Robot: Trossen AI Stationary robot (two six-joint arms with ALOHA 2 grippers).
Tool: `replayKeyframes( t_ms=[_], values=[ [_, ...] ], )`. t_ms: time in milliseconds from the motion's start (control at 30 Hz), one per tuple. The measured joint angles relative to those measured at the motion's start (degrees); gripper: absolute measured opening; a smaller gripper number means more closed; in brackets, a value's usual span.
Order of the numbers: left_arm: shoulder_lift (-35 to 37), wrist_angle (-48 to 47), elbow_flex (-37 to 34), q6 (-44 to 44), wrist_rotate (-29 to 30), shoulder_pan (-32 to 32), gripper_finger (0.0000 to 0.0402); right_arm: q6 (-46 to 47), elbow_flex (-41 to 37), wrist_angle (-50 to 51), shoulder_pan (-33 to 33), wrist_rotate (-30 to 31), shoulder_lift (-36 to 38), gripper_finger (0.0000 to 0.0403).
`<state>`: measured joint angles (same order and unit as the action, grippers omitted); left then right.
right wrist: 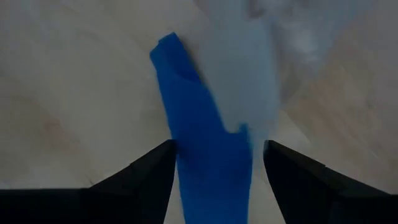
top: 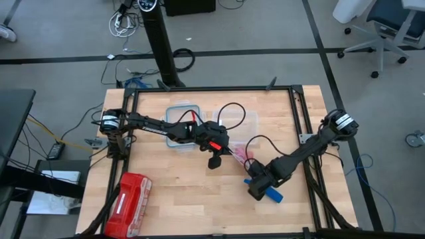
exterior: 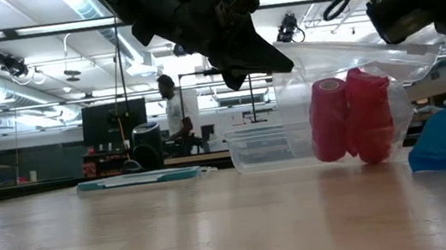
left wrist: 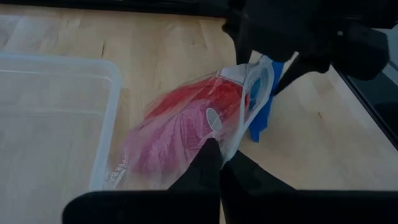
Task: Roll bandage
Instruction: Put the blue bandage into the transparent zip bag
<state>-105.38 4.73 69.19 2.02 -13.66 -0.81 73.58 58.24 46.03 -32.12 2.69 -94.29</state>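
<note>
Nearby, right hand (right wrist: pixel 217 155) spread astride bandage (right wrist: pixel 205 143); left hand (left wrist: pixel 214 155) pinching plastic bag (left wrist: pixel 186 124) alongside.

place: lab | cues: ceiling lights (exterior: pixel 95 8); office chair (top: pixel 388 30); floor cables (top: pixel 126 23)

Bare table (top: pixel 179 199) at front; bag of red rolls (top: pixel 237 155) beside bandage (top: pixel 271 194).

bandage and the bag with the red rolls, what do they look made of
Bandage: matte bright blue fabric, apparently soft; it lies as a limp flat strip. Bag: thin clear plastic film, glossy and crinkled, the red rolls visible through it.
</note>
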Motion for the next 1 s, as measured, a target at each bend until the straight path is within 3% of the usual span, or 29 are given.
replayKeyframes(
  t_ms=[333,533,833,1000],
  values=[
    [0.0,-0.1,0.0,-0.2,-0.1,0.0,0.0000,-3.7,-0.1,-0.8,-0.4,-5.4,-6.0,0.0240],
    [0.0,0.0,0.0,-0.3,-0.1,0.0,0.0000,-4.4,-0.1,0.3,-0.6,-5.5,-5.4,0.0236],
    [0.0,0.0,0.0,-0.3,-0.1,0.0,0.0000,-6.9,0.8,-0.3,-0.3,-3.3,-5.3,0.0189],
    [0.0,0.0,0.0,-0.3,-0.2,-0.1,0.0000,-8.3,4.9,6.2,0.1,-2.4,-5.0,0.0195]
  ],
)
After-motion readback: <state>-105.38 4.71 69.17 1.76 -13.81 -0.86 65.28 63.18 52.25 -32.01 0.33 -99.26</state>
